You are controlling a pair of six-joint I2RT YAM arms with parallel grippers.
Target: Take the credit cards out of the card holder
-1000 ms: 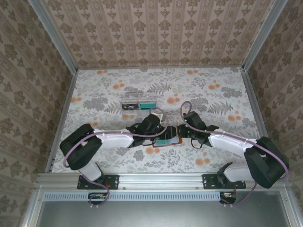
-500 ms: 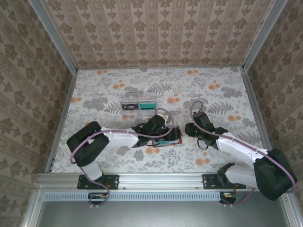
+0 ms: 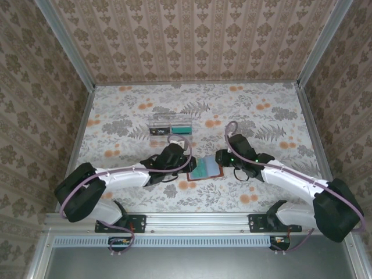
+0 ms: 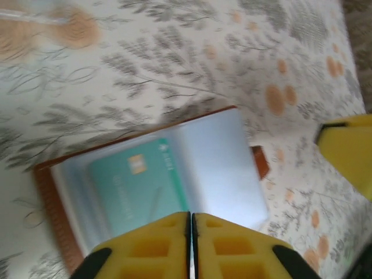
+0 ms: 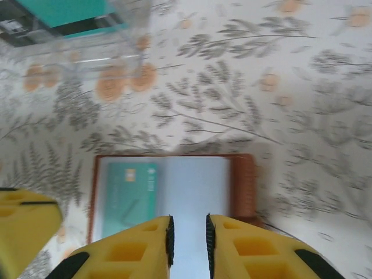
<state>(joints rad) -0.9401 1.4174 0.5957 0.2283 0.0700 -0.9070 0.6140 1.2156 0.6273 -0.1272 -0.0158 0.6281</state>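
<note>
The card holder (image 3: 207,169) lies open on the table, brown-edged with blue-grey sleeves (image 4: 220,165). A teal credit card (image 4: 135,185) sits in its left sleeve (image 5: 129,195). My left gripper (image 3: 185,164) is at the holder's left side, and in the left wrist view its jaws (image 4: 191,216) are shut pad to pad over the near edge, with nothing visible between them. My right gripper (image 3: 221,160) is at the holder's right side. Its jaws (image 5: 188,224) stand a narrow gap apart above the empty right sleeve, holding nothing.
A clear plastic tray (image 3: 170,129) stands behind the holder, with a teal card (image 3: 182,128) and a dark card (image 3: 158,130) in it. In the right wrist view the tray (image 5: 75,40) is at the upper left. Floral tablecloth stretches all around; patterned walls close in three sides.
My left gripper has drawn back to the left off the card holder and shut. My right gripper has moved in again to the holder's right edge. The holder now lies uncovered and open.
</note>
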